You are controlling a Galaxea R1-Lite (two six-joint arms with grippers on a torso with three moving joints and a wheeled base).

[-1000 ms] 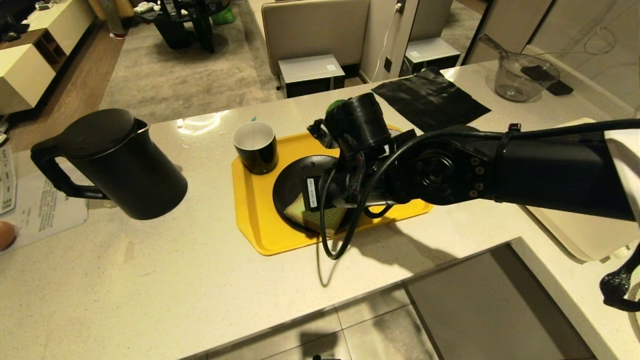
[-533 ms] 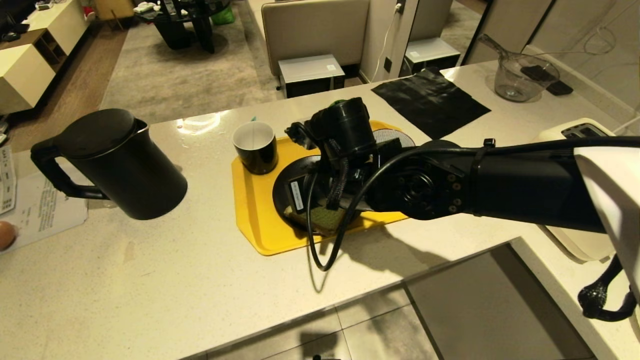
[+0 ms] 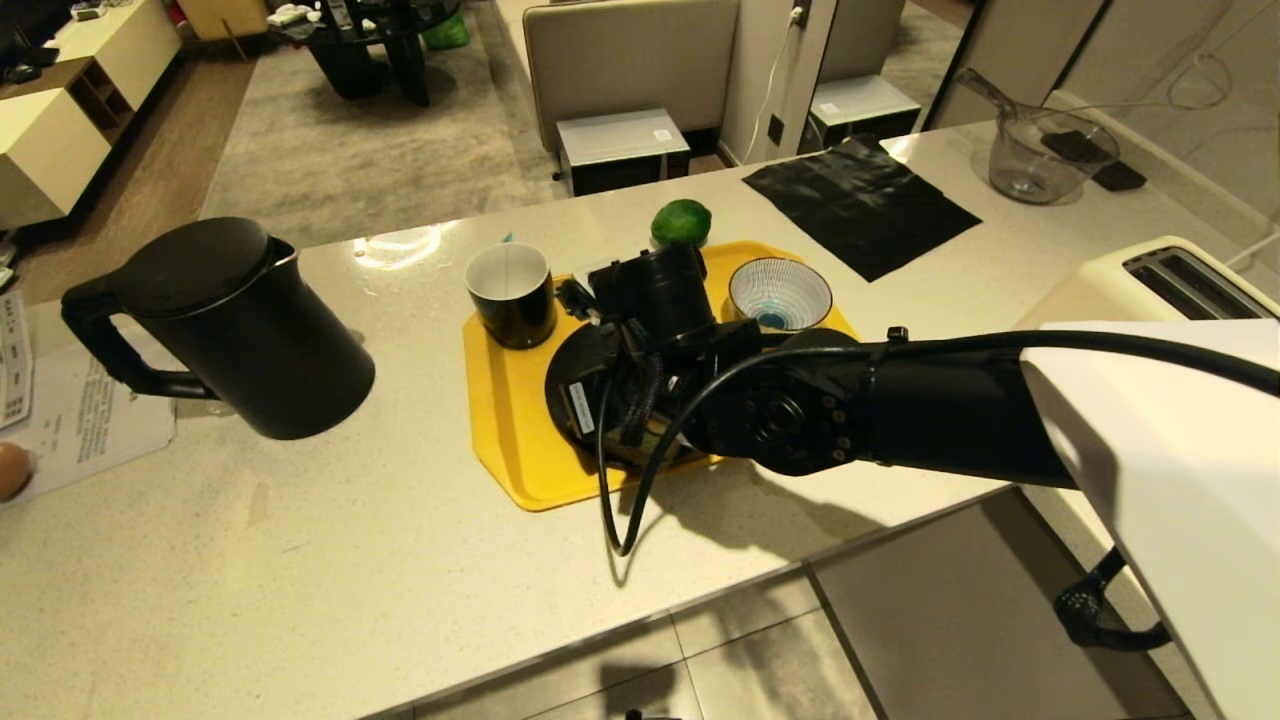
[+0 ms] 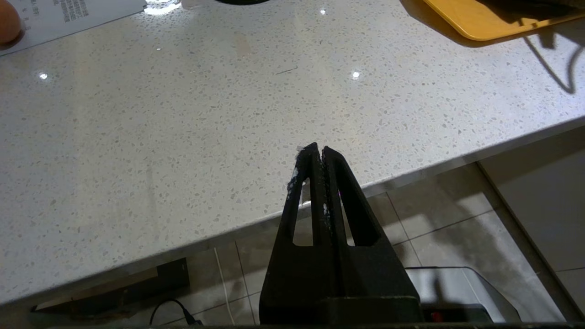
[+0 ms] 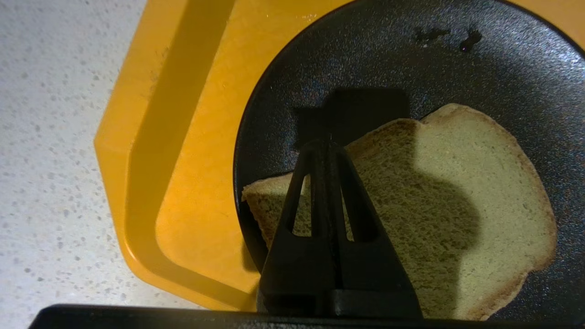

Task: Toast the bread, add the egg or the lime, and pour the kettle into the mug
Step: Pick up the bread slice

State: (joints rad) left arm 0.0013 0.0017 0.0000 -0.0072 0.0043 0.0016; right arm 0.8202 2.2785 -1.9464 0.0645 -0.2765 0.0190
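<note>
The bread (image 5: 457, 205), pale green with a tan crust, lies flat on a black plate (image 5: 365, 55) on the yellow tray (image 3: 500, 440). My right gripper (image 5: 327, 144) is shut and empty. It points down just above the bread's crust edge, and in the head view the wrist hides its fingers and the bread. The black mug (image 3: 510, 290) stands on the tray's far left corner. The lime (image 3: 681, 222) sits just behind the tray. The black kettle (image 3: 230, 320) stands on the counter to the left. An egg (image 3: 10, 470) lies at the far left edge. My left gripper (image 4: 317, 148) is shut and parked over the counter's front edge.
A blue-and-white striped bowl (image 3: 780, 293) sits on the tray's far right. A cream toaster (image 3: 1170, 280) stands at the right. A black mat (image 3: 860, 205) and a glass jug (image 3: 1040, 155) lie farther back. Paper (image 3: 80, 420) lies under the egg.
My right arm has swung down and nearer over the plate. The lime, the striped bowl and the toaster, covered before, now show. The left arm has not moved.
</note>
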